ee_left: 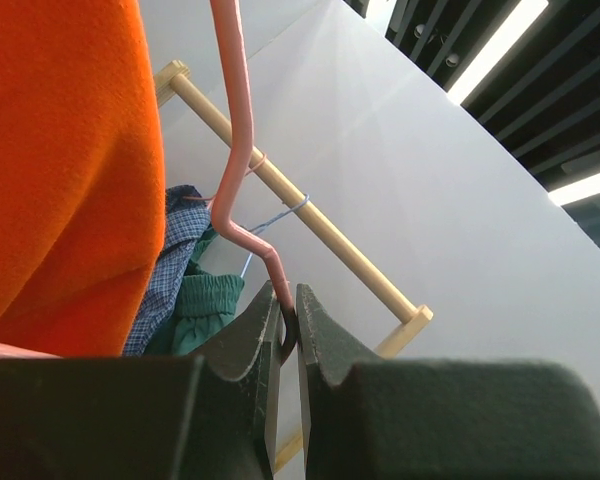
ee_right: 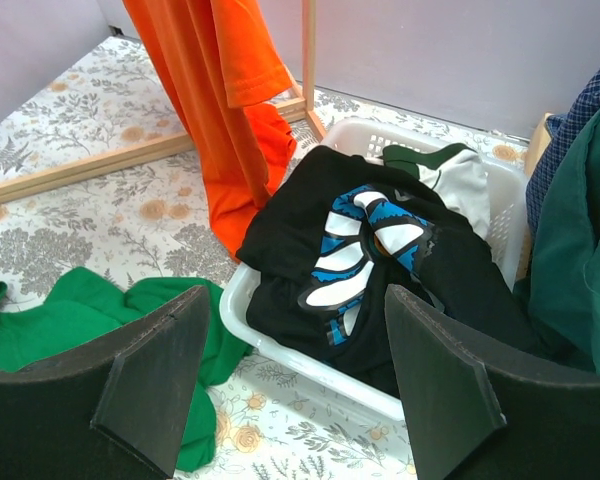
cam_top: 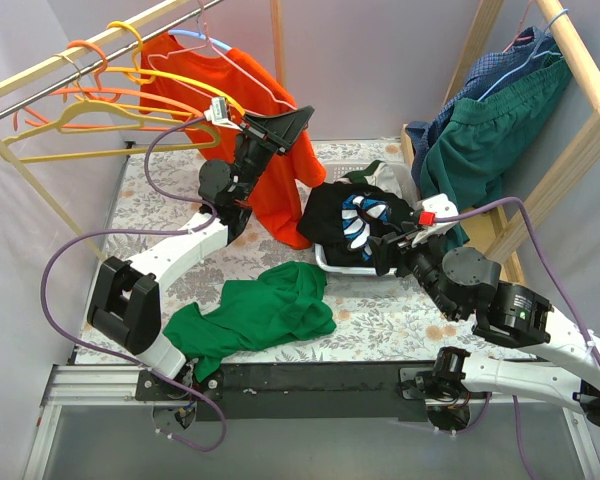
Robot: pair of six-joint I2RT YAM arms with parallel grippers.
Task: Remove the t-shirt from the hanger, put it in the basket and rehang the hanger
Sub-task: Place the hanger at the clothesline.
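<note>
An orange t-shirt (cam_top: 280, 185) hangs from a light blue hanger (cam_top: 257, 88) near the back left rail, its hem reaching the table. My left gripper (cam_top: 280, 125) is raised beside the shirt's shoulder. In the left wrist view it (ee_left: 288, 300) is shut on a pink hanger's wire (ee_left: 242, 150), with the orange t-shirt (ee_left: 60, 170) filling the left side. My right gripper (cam_top: 395, 240) hovers open over the near rim of the laundry basket (ee_right: 280, 345), holding nothing (ee_right: 295, 370). The t-shirt's lower part (ee_right: 215, 90) shows beyond it.
A green garment (cam_top: 265, 310) lies crumpled on the table in front. The white basket (cam_top: 330, 262) holds dark clothes. Several empty hangers (cam_top: 90, 110) hang on the left rail. Green and blue clothes (cam_top: 500, 130) hang on the wooden rack at right.
</note>
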